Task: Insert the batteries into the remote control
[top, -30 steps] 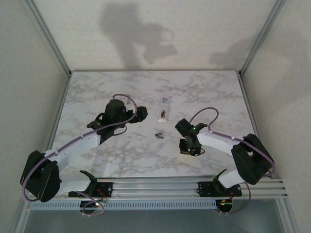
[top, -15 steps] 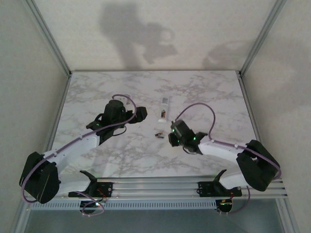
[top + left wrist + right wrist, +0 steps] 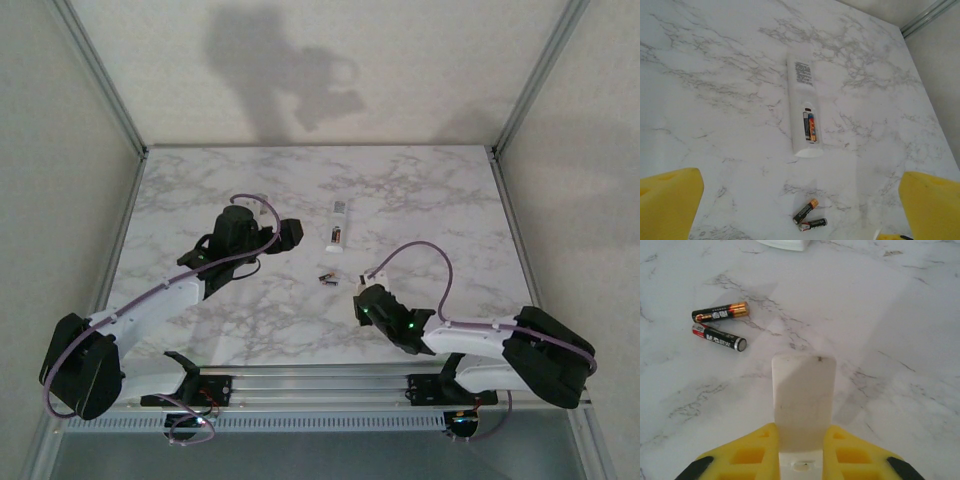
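Note:
The white remote control (image 3: 338,223) (image 3: 803,112) lies back-up mid-table, its compartment (image 3: 809,126) uncovered with two cells inside. Two loose batteries (image 3: 805,210) (image 3: 812,224) lie side by side on the marble just near of it, also seen as batteries (image 3: 328,279) from above and as batteries (image 3: 720,313) (image 3: 720,337) at the upper left of the right wrist view. My left gripper (image 3: 800,200) (image 3: 285,235) hangs open above them, left of the remote. My right gripper (image 3: 801,440) (image 3: 362,297) is shut on a flat white battery cover (image 3: 803,400), to the near right of the batteries.
A marble tabletop (image 3: 200,190) stretches bare around the remote and batteries. Metal frame posts (image 3: 515,110) and pale walls bound the back and sides. A rail (image 3: 330,385) runs along the near edge by the arm bases.
My right arm has moved a little to the left and away from the near edge, carrying the white cover with it. The left arm, remote and batteries have not moved.

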Tool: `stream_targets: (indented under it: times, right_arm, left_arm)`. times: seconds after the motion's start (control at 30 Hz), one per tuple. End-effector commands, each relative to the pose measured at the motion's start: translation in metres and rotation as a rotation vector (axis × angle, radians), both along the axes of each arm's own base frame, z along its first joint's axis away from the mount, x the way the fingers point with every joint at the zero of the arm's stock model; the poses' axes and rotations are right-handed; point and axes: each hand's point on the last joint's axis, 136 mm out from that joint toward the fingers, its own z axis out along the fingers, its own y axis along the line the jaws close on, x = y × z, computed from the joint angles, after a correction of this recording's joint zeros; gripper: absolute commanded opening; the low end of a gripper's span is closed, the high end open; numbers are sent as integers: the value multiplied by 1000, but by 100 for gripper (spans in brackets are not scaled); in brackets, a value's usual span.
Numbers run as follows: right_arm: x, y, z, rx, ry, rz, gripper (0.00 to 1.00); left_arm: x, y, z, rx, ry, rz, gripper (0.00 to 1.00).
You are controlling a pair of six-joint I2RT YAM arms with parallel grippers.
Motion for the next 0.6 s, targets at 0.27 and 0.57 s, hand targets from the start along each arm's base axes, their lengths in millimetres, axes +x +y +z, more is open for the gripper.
stream_targets:
  times: [0.27, 0.57]
  right_arm:
    - [-6, 56, 66, 27, 213, 393, 22]
    - [-9, 74, 152, 54, -29, 719, 23]
  left_arm:
    - [-2, -9, 6, -48, 11, -23, 99]
    - [-28, -89, 53, -414, 209, -368, 75]
